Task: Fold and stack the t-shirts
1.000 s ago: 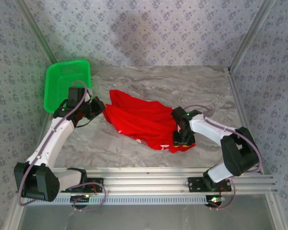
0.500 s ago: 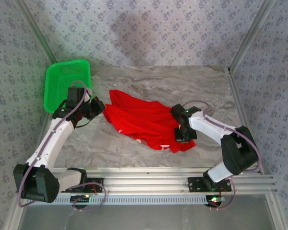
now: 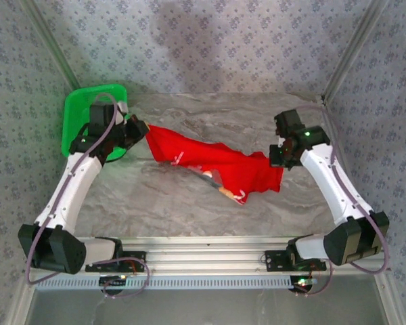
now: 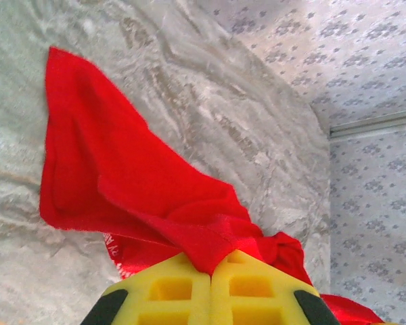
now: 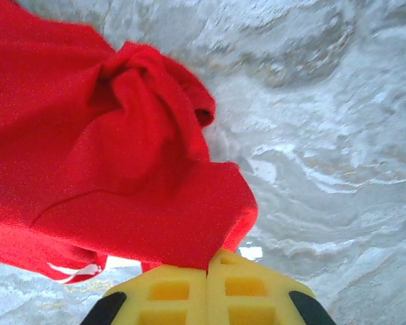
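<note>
The red t-shirt [image 3: 210, 162] hangs stretched between both arms above the marble table, sagging in the middle, with a bit of tan and white print showing at its lower hem. My left gripper [image 3: 143, 130] is shut on the shirt's left end; in the left wrist view its yellow pads [image 4: 169, 288] pinch a fold of the red t-shirt [image 4: 122, 183]. My right gripper [image 3: 276, 160] is shut on the right end; in the right wrist view the red t-shirt [image 5: 115, 162] bunches out from its closed pads [image 5: 176, 291].
A green mesh basket [image 3: 78, 112] stands at the back left, right behind the left arm. The marble table [image 3: 257, 118] is walled by patterned panels. An aluminium rail [image 3: 210, 261] runs along the near edge.
Both grippers have risen and drawn apart, the right one far to the back right. The shirt has gone from a heap on the table to a stretched, lifted band.
</note>
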You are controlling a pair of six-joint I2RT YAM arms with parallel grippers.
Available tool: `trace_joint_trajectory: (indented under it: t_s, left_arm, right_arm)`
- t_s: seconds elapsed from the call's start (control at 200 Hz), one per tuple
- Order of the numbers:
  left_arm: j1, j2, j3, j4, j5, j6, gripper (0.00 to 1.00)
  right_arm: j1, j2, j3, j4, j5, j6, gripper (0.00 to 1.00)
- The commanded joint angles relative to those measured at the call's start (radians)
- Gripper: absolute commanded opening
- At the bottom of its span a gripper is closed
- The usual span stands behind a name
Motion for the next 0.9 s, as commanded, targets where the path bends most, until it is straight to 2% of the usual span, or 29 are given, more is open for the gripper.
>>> trace_joint_trajectory:
  t_s: [0.0, 0.175, 0.285, 0.435, 0.59, 0.71, 0.825, 0.864, 0.894]
  left_arm:
    - [-0.010, 0.027, 0.073, 0.009, 0.022, 0.028, 0.00]
    - [-0.005, 0.041, 0.102, -0.025, -0.017, 0.091, 0.00]
    - [0.014, 0.036, 0.073, -0.051, -0.020, 0.102, 0.00]
    - [0.048, -0.002, 0.003, -0.098, -0.079, 0.109, 0.00]
    - [0.104, -0.064, -0.097, -0.151, -0.149, 0.090, 0.00]
    - [0.125, -0.119, -0.197, -0.185, -0.199, 0.070, 0.00]
    - [0.154, -0.175, -0.289, -0.198, -0.245, 0.042, 0.00]
    - [0.167, -0.194, -0.315, -0.206, -0.261, 0.034, 0.00]
    - [0.176, -0.205, -0.333, -0.208, -0.266, 0.030, 0.00]
  right_arm:
    - [-0.036, -0.010, 0.082, -0.039, 0.028, -0.105, 0.00]
    - [-0.061, 0.007, 0.177, -0.075, -0.142, -0.176, 0.00]
    - [-0.018, 0.040, 0.159, -0.125, -0.235, -0.176, 0.00]
    - [0.115, 0.078, 0.036, -0.119, -0.296, -0.110, 0.00]
    - [0.303, 0.121, -0.062, 0.026, -0.411, -0.031, 0.04]
    - [0.391, 0.194, -0.057, 0.100, -0.506, -0.023, 0.20]
    - [0.383, 0.169, -0.072, 0.159, -0.588, 0.043, 0.37]
    - [0.365, 0.142, -0.088, 0.155, -0.578, 0.067, 0.49]
    - [0.343, 0.123, -0.101, 0.138, -0.561, 0.083, 0.52]
